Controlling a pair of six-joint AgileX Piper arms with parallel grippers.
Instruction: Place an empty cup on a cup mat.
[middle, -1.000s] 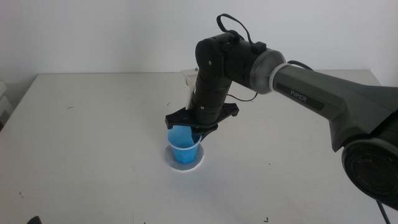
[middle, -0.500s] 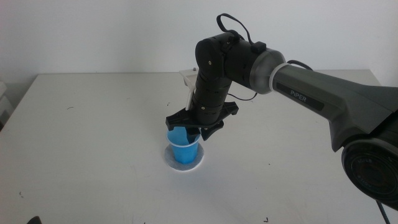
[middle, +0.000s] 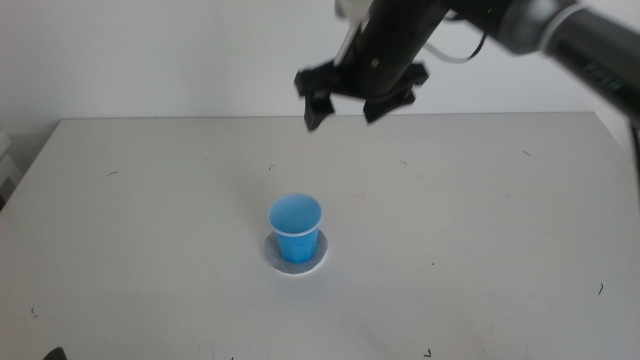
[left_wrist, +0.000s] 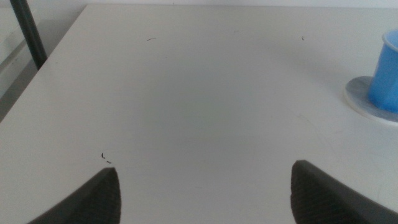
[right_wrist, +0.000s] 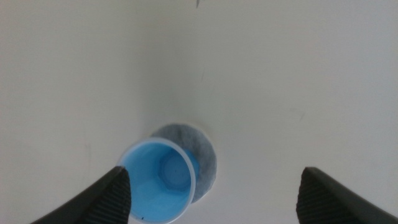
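Cup (middle: 296, 228) sits upright on the cup mat (middle: 296, 254), just below centre of the desk (middle: 150, 200), nothing touching it. It looks empty from the right wrist view, blue inside all the way down. Right tool (middle: 361, 95) is high above the desk at about 1 o'clock from the cup, jaws apart, holding nothing. Left tool (left_wrist: 205, 186) is low over the desk at the cup's 8 o'clock side, jaws apart, idle. Placement looks done; only arm clearing is left.

- A pale, matte table (middle: 150, 200) is seen, marked with a few small dark specks.
- A plain white wall (middle: 150, 60) is seen behind it, evenly lit.
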